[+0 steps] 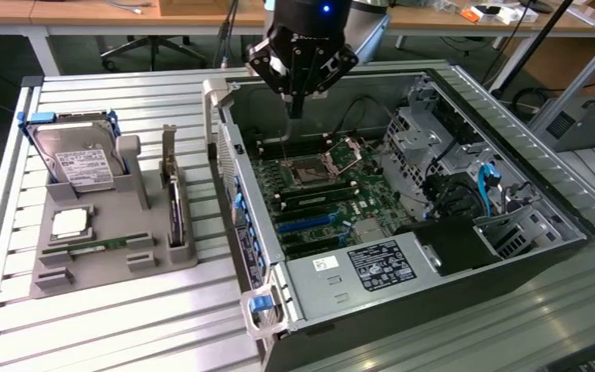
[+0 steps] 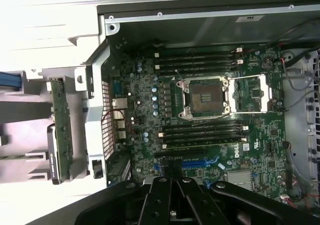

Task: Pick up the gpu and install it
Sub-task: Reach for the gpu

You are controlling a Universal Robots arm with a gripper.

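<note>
A big computer case [image 1: 227, 132] lies open on the slatted counter [image 1: 122, 325]. I can look right down into it and see the green board [image 1: 324, 198] at the bottom.

The robot's black gripper [image 1: 297, 108] hangs over the far end of the case, just above the open top. Its fingers are squeezed tight together and nothing is between them. From the wrist view the gripper [image 2: 172, 185] looks down on the green board [image 2: 210, 135] and the square metal socket [image 2: 205, 97] in the middle of it.

The gpu [image 1: 174, 205] is not in the case. It stands up on its edge in a slot of a grey tray [image 1: 122, 267], just outside the case's long side wall. Its thin silver bracket [image 1: 168, 147] sticks up at the end. The wrist view shows the gpu [image 2: 61, 125] beside that same wall.

The tray also holds a silver hard drive [image 1: 80, 163], a small square chip [image 1: 70, 223] and a thin green memory stick [image 1: 101, 244], all farther from the case than the gpu.
</note>
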